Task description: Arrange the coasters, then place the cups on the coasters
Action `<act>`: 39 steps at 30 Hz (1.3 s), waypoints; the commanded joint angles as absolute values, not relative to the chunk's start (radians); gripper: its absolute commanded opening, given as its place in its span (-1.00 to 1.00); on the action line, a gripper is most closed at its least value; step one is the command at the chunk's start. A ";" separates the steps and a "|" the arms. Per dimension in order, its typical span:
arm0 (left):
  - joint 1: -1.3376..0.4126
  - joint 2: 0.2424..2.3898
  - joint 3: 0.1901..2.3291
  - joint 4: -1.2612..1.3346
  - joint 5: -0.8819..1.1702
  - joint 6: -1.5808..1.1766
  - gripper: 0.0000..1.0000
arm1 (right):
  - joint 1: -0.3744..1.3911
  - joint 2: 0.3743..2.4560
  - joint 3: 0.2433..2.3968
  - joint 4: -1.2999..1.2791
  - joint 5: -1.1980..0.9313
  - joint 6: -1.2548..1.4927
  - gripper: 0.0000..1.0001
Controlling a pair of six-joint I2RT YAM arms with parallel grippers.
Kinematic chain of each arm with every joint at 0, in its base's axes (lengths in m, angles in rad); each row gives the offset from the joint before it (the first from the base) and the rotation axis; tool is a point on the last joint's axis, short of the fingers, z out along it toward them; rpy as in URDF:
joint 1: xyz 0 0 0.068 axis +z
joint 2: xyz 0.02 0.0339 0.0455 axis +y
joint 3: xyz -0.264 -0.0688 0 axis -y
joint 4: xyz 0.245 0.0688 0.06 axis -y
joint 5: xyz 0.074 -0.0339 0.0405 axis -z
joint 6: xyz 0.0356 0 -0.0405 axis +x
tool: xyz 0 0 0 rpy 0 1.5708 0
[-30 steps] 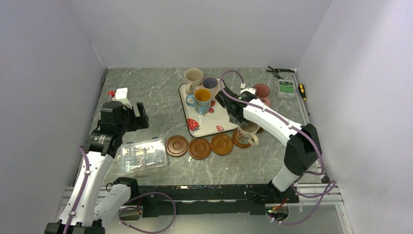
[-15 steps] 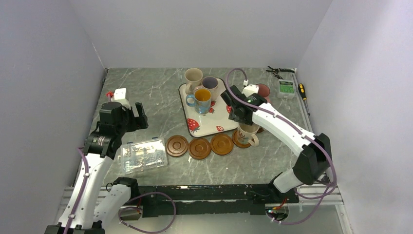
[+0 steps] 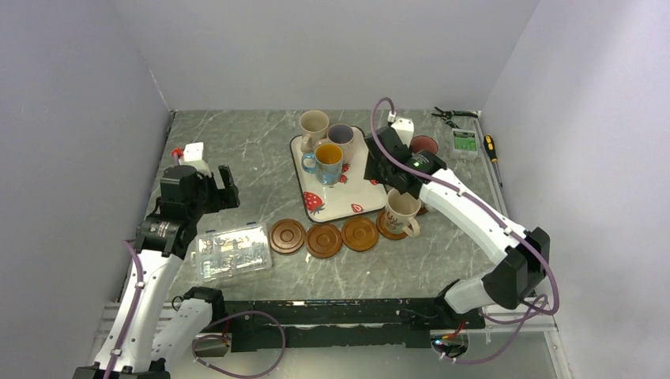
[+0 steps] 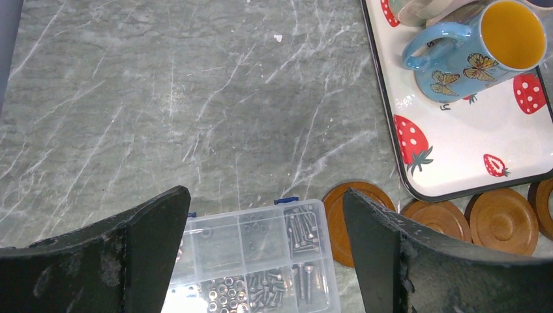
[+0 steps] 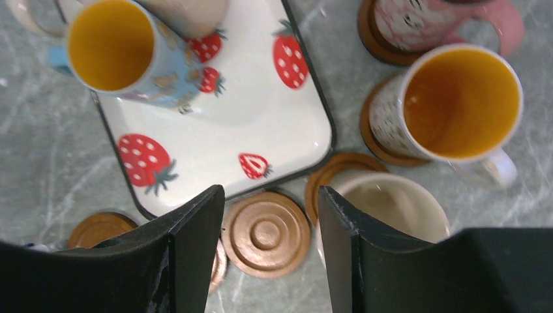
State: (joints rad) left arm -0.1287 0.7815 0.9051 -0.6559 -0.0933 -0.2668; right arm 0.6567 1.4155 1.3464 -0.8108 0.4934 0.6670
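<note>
**A:** Where is there open room?

**B:** In the top view, the left and upper left of the grey marbled tabletop (image 3: 237,142) show open stone. So does the strip along the lower edge, below the row of round dark-brown wooden coasters (image 3: 324,240). The right half is crowded.

**A:** Crowded with what?

**B:** The white strawberry-print tray (image 3: 340,201) sits at centre. It carries a blue butterfly mug with an orange inside (image 3: 326,162), and a mug with a purple-blue inside (image 3: 341,134) and a cream mug (image 3: 313,124) stand at its upper edge. Right of the tray's lower corner, a second cream mug (image 3: 403,212) stands on the row's rightmost coaster. The right wrist view shows a white printed mug with an orange inside (image 5: 456,104) and a pink mug (image 5: 430,26), each on a coaster nearby. Three coasters in the row carry nothing.

**A:** And the grippers?

**B:** The right gripper (image 5: 270,195) hangs near the tray's right side, fingers apart, holding nothing. The left gripper (image 4: 264,195) hovers at centre left above the clear plastic box of screws (image 3: 231,251), fingers spread wide, also holding nothing.

**A:** What about the edges?

**B:** Plain pale walls close in on the left, back and right. Pliers (image 3: 452,115) and a screwdriver (image 3: 491,148) lie in the upper-right corner by the wall.
</note>
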 commanded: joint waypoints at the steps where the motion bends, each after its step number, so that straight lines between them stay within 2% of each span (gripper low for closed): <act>1: -0.133 0.780 0.923 -0.630 -0.095 -0.269 0.88 | 0.657 1.478 1.448 -0.679 0.455 0.586 0.17; 7: -0.133 0.799 0.929 -0.633 -0.083 -0.268 0.87 | 0.658 1.597 1.519 -0.573 0.427 0.555 0.21; 15: -0.133 0.792 0.926 -0.631 -0.081 -0.268 0.87 | 0.658 1.875 1.756 -0.655 0.504 0.568 0.19; 29: -0.135 0.782 0.925 -0.630 -0.073 -0.266 0.87 | 0.657 2.099 1.870 -0.663 0.493 0.559 0.07; 35: -0.139 0.787 0.925 -0.630 -0.073 -0.266 0.87 | 0.656 2.119 1.889 -0.654 0.485 0.542 -0.47; 37: -0.140 0.787 0.925 -0.629 -0.073 -0.265 0.87 | 0.654 2.115 1.898 -0.647 0.476 0.533 -0.71; 38: -0.140 0.788 0.925 -0.628 -0.074 -0.265 0.87 | 0.654 2.113 1.901 -0.644 0.473 0.526 -0.91; 39: -0.141 0.788 0.925 -0.630 -0.073 -0.265 0.87 | 0.652 2.107 1.904 -0.640 0.471 0.520 -1.00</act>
